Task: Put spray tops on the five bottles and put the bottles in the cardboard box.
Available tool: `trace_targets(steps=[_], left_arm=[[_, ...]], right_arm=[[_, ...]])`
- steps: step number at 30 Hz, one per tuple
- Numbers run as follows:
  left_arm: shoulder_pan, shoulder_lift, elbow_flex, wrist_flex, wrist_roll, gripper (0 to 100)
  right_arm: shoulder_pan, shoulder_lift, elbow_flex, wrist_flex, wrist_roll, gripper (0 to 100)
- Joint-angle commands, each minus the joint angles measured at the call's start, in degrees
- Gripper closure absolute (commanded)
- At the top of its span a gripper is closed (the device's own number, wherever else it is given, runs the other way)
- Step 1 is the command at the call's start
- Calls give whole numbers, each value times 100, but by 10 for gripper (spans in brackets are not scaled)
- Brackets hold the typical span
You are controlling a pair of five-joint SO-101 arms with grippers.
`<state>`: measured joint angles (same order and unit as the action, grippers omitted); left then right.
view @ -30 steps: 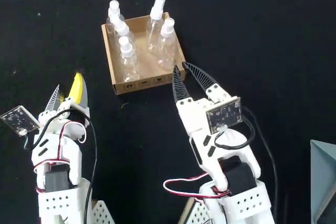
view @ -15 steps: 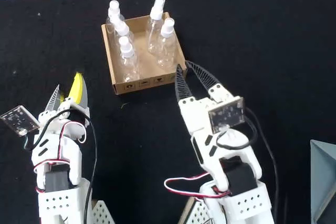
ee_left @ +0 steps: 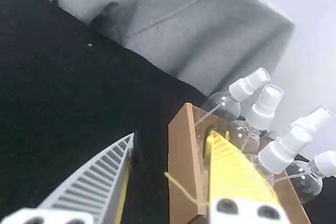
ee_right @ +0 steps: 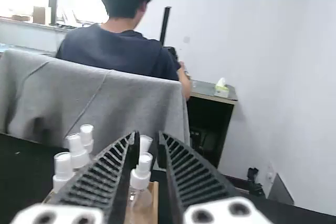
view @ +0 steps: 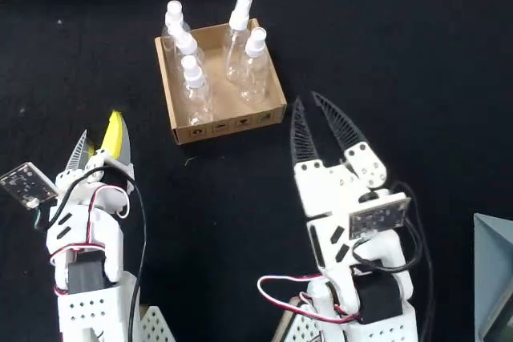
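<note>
The cardboard box (view: 178, 92) sits at the back middle of the black table and holds several clear bottles (view: 198, 94), each upright with a white spray top. My right gripper (view: 306, 100), with black fingers, is shut and empty, just right of the box's near corner and clear of it. In the right wrist view its own gripper (ee_right: 147, 139) frames one bottle (ee_right: 140, 182) farther off. My left gripper (view: 96, 143), with one yellow and one grey finger, is open and empty near the front left. In the left wrist view its own gripper (ee_left: 172, 137) points at the box wall (ee_left: 184, 166).
A grey-green object (view: 494, 278) stands at the table's right front edge. A chair draped with grey cloth (ee_right: 94, 103) stands behind the table's far edge. Bare black cloth surrounds the box on all sides.
My right gripper has moved a little to the right, away from the box's near right corner, still shut. The left arm has kept still.
</note>
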<state>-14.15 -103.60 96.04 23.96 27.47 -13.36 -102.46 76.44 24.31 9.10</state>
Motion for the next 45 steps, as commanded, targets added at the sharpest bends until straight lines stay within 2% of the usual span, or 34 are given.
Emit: trace_targets(steps=[1, 22, 26, 45], left_arm=[[-66, -79, 136, 35, -62, 801], [-66, -79, 136, 35, -62, 802], [-66, -79, 136, 35, -62, 802], [-66, -79, 136, 35, -62, 802]], right_arm=[[229, -145, -13, 62, 35, 987], [1873, -620, 31, 1336, 44, 986], [2180, -611, 286, 1310, 44, 986], [2233, -611, 2000, 1354, 9, 985]])
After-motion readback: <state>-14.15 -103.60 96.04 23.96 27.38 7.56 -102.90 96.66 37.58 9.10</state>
